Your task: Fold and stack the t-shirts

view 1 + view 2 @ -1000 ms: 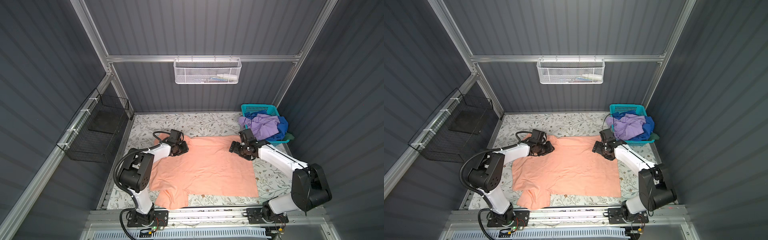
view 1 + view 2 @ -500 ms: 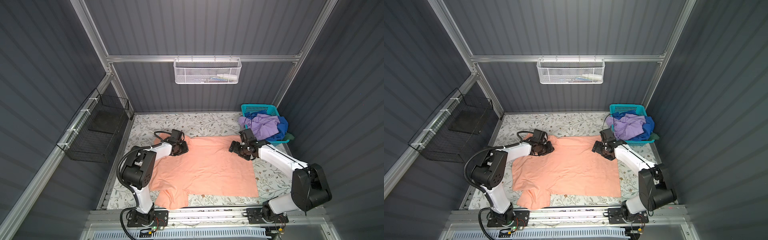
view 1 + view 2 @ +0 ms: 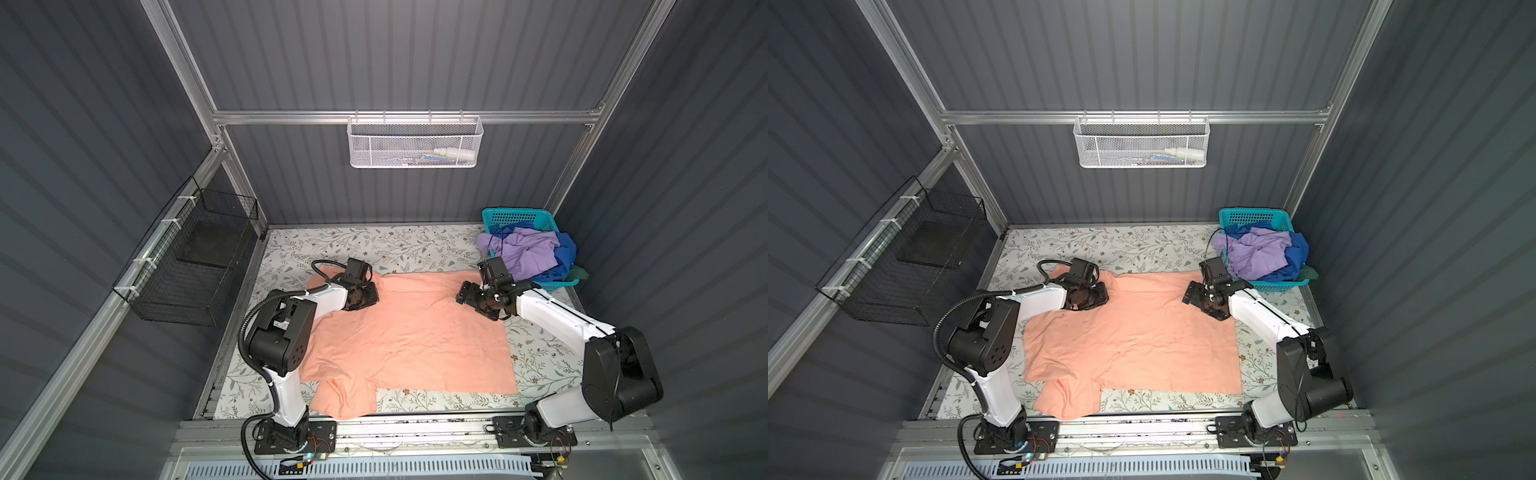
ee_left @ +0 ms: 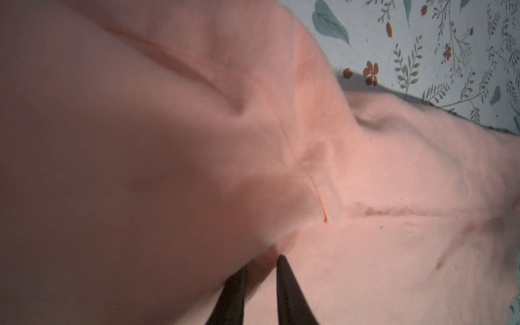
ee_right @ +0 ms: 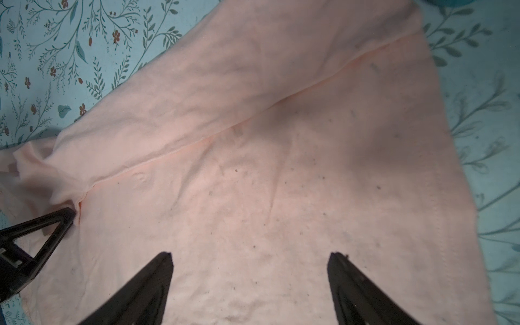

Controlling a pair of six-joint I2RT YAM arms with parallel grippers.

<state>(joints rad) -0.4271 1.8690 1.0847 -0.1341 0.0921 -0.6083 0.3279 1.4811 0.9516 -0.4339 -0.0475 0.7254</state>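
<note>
Left wrist view: the left gripper (image 4: pixel 261 263) has its jaws nearly together, pinching a raised fold of the peach t-shirt (image 4: pixel 394 253). In both top views that shirt lies spread mid-frame on the floral worktop (image 3: pixel 374 245). The right gripper (image 5: pixel 250 254) sits at its upper right corner, jaws wide apart, gripping nothing. A lavender t-shirt (image 3: pixel 528 253) and a blue t-shirt (image 3: pixel 567 253) are heaped in the teal basket (image 3: pixel 515 218) at right.

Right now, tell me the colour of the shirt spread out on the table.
Peach-orange, with no print showing; the shirt shows best in a top view.
</note>
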